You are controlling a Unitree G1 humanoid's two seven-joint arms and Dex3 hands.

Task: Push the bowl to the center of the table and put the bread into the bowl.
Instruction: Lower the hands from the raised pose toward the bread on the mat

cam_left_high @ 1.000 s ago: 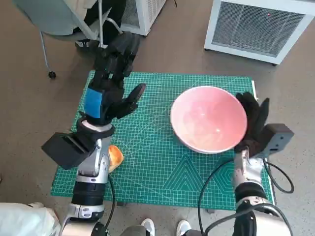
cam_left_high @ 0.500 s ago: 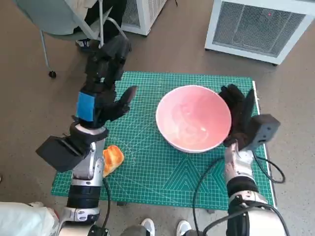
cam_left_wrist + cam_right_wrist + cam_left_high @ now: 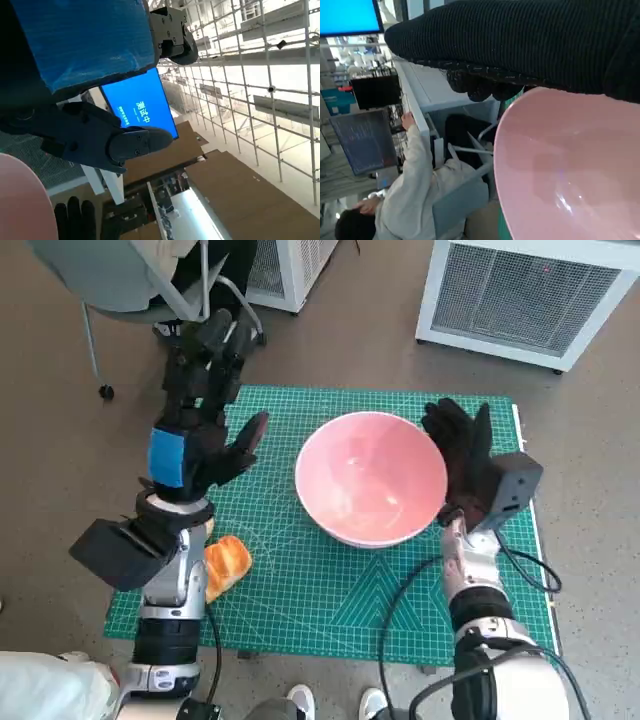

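Note:
A pink bowl (image 3: 370, 492) stands upright near the middle of the green cutting mat (image 3: 330, 590). My right hand (image 3: 463, 458), in its black glove, lies flat against the bowl's right rim with fingers spread and holds nothing. The same bowl (image 3: 570, 170) fills the right wrist view just under the glove (image 3: 530, 40). A piece of golden bread (image 3: 225, 562) lies on the mat at the left, partly hidden by my left forearm. My left hand (image 3: 200, 410) is raised above the mat's far left corner, fingers apart and empty; the left wrist view shows its black fingers (image 3: 100, 140) against a ceiling.
A white grilled unit (image 3: 530, 295) stands on the floor beyond the table at the right. A chair (image 3: 130, 280) with a seated person is at the far left. In the right wrist view a person (image 3: 420, 190) sits by monitors. The mat's right edge (image 3: 530, 540) lies beside my right wrist.
My right hand has pushed the bowl leftward along the mat toward the middle. My left hand has drifted a little left and slightly nearer. More of the bread shows now.

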